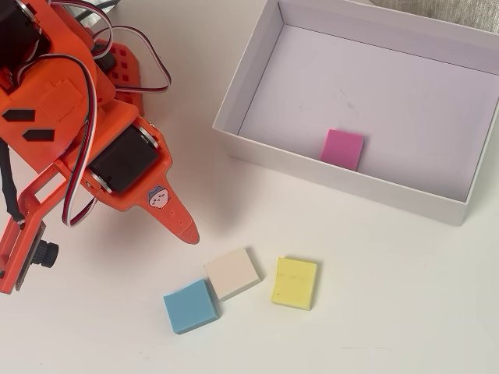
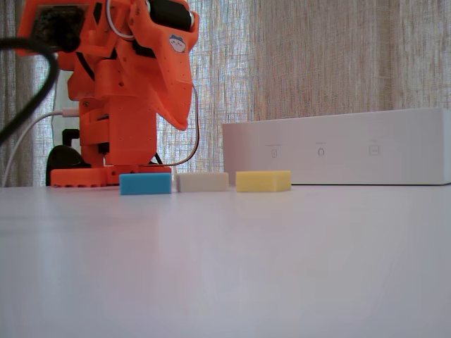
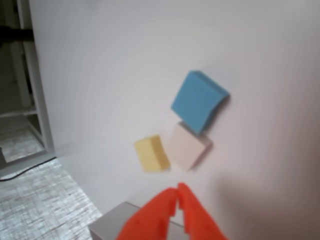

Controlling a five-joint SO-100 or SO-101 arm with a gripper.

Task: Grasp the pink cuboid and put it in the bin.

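Observation:
The pink cuboid (image 1: 343,149) lies flat on the floor of the bin (image 1: 248,82), close to its near wall, in the overhead view. The fixed view shows only the bin's outer white wall (image 2: 338,148), so the cuboid is hidden there. My orange gripper (image 1: 187,231) hangs above the table to the left of the bin, well apart from it. Its fingertips are pressed together with nothing between them, as the wrist view (image 3: 178,191) shows. In the fixed view the gripper (image 2: 182,124) points down above the row of blocks.
Three loose blocks lie on the table below the bin: blue (image 1: 190,305), beige (image 1: 233,273) and yellow (image 1: 295,283), the first two touching. The arm's base (image 2: 106,174) stands behind them in the fixed view.

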